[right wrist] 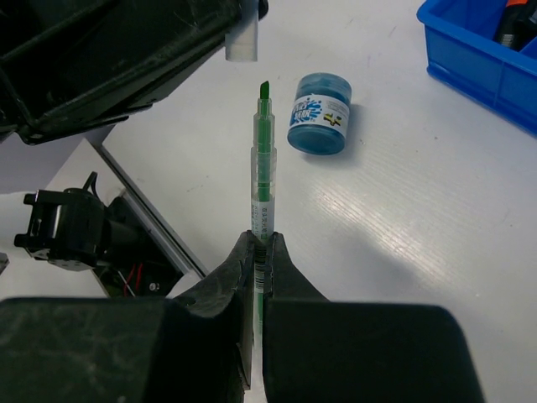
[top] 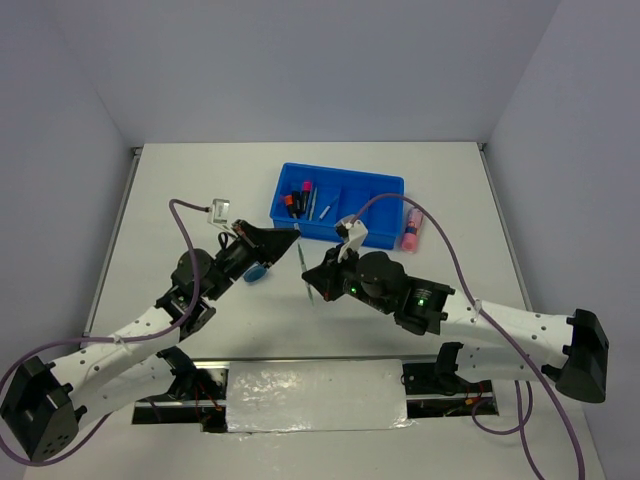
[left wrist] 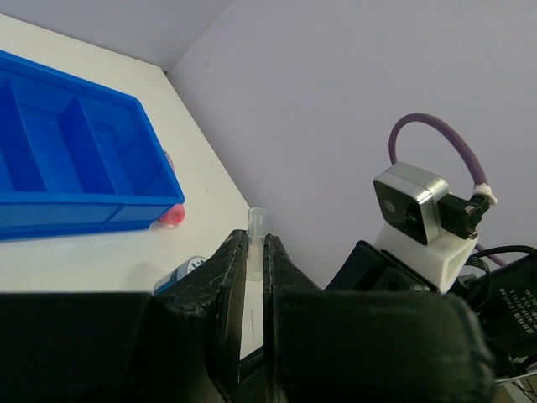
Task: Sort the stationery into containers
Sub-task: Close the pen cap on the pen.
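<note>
Two grippers meet nose to nose at the centre of the overhead view, just below the blue tray (top: pixel 340 172). The left gripper (top: pixel 295 238) has its jaws pinched on a small clear cap (left wrist: pixel 256 231), which sticks up from between them in the left wrist view. The right gripper (top: pixel 310 272) has its jaws clamped on a thin pale pen (right wrist: pixel 263 180) with a green tip (bare, with nothing over it). In the right wrist view that tip points up toward the cap at the top edge, with a small gap between the two.

A round blue-white jar sits on the white worktop (top: pixel 200 190), right of the pen in that view. The tray sits at upper centre overhead. Its left compartments hold highlighters (top: pixel 300 195) with pink and orange caps, with pale pens beside them. A pink tube (top: pixel 411 228) lies on the worktop just beside the tray's right end.
</note>
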Tool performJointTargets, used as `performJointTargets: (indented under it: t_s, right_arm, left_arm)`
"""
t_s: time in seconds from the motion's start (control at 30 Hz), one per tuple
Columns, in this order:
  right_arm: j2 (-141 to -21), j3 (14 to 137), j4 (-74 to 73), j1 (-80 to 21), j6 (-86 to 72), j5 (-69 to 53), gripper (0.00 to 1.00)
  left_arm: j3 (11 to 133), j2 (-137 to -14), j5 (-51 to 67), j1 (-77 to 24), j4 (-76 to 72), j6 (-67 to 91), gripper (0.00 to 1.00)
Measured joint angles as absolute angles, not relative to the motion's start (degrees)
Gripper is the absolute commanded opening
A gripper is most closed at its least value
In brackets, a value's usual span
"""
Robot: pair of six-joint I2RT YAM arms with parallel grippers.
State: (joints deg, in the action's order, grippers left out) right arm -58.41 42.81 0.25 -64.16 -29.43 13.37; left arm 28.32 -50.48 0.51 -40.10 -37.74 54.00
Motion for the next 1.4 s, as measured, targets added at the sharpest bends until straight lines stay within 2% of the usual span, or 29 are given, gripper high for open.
performJointTargets:
  t_s: [1.4]
  right_arm:
    - [-58.4,44.3,-1.0,-64.2,-28.9,13.5,0.0]
  left_arm:
    - [27.2,-48.8,0.1,-40.1,-36.1,52.3,0.0]
